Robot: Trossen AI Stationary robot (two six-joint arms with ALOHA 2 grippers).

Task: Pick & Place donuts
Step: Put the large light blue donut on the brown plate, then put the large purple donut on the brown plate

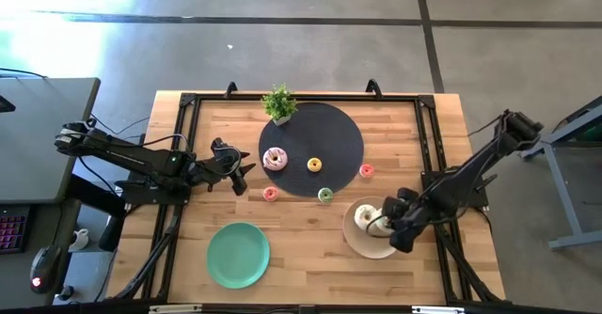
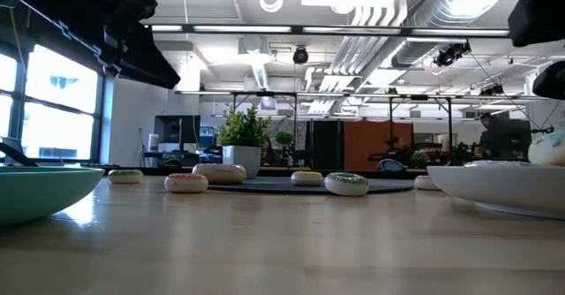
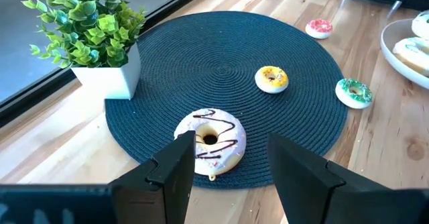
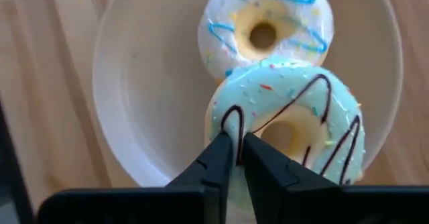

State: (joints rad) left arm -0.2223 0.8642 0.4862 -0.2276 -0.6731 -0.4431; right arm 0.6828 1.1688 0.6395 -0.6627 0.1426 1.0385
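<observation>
Potted plant (image 1: 279,102) – dark mat (image 1: 329,131), two plates (image 1: 238,255)

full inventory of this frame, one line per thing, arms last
Table: 1, light wood.
Round mat: 1, dark woven, far centre.
Potted plant: 1, green in a white pot, mat's far edge.
Large pink donut: 1, on the mat.
Yellow mini donut: 1, on the mat.
Pink mini donuts: 2, one by the mat's near-left edge, one at its right edge.
Green mini donuts: 2, one at the mat's near edge, one left of the mat.
White plate: 1, near right, two large donuts over it: blue-drizzled, mint chocolate-drizzled.
Green plate: 1, near left.
Left gripper: open, before the large pink donut.
Right gripper: shut on the mint donut's rim.
</observation>
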